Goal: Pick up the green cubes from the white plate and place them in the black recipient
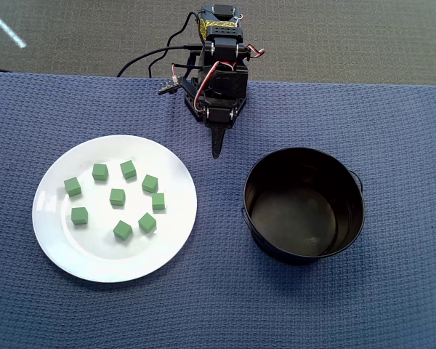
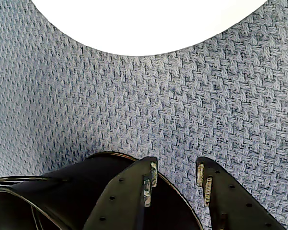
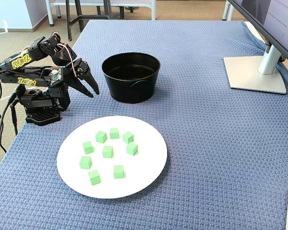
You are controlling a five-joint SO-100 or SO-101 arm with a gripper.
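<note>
Overhead view shows all nine green cubes [image 1: 117, 196] on the white plate [image 1: 58, 247], black recipient [image 1: 304, 205] empty, gripper [image 3: 92, 90] parted, holding nothing, near the arm base: nothing moved yet.

Unreadable yellow lettering on arm [image 3: 19, 61]
</note>
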